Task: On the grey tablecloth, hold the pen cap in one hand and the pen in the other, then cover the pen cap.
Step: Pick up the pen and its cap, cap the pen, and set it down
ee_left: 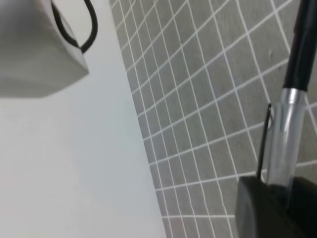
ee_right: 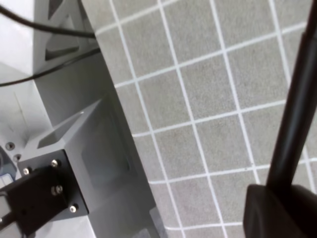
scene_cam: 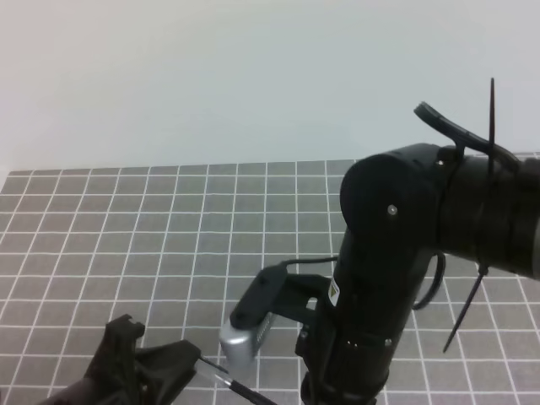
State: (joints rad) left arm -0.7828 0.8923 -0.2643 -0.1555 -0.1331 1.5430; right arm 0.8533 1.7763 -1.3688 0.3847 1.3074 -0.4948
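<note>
The grey tablecloth (scene_cam: pixel 169 219) fills the table. My left gripper (scene_cam: pixel 196 354) at the bottom left is shut on the pen cap. In the left wrist view (ee_left: pixel 282 191) a silvery section (ee_left: pixel 287 134) and the cap's thin clip (ee_left: pixel 263 141) stick out of its fingers (ee_left: pixel 262 210). The black pen (ee_left: pixel 303 44) runs on in line from there. In the high view the pen (scene_cam: pixel 245 391) slants down right under my right arm. My right gripper (ee_right: pixel 282 193) is shut on the pen shaft (ee_right: pixel 297 109). It is hidden in the high view. I cannot tell how deep the pen sits in the cap.
My bulky right arm (scene_cam: pixel 396 253) and its wrist camera (scene_cam: pixel 253 325) block the front right of the cloth. A pale surface (ee_left: pixel 74 173) borders the cloth, with a grey box and cable (ee_left: pixel 34 54). A grey metal frame (ee_right: pixel 74 148) stands beside the cloth.
</note>
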